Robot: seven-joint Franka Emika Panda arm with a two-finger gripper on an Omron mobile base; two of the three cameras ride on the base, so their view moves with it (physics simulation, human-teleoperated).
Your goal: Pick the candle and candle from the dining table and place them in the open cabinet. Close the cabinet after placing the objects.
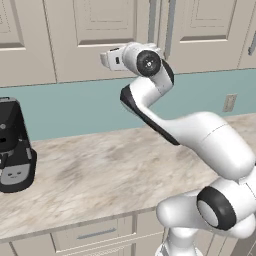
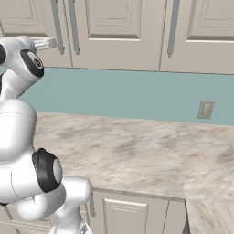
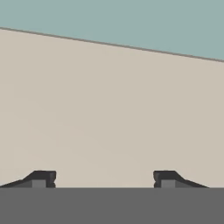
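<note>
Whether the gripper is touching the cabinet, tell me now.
Cannot tell. The hand view shows the open gripper facing the cream cabinet, but neither contact nor gap is plain.

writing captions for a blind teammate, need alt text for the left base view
A white robot arm reaches up from the lower right toward closed cream wall cabinets. Below lie a teal wall and a marble worktop, with a black coffee machine at its left.

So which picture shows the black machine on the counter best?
The left base view: the black machine stands at the left end of the counter, whole but for its left side, cut by the picture edge. The right base view looks at the counter further right, and the hand view faces a cream surface.
</note>
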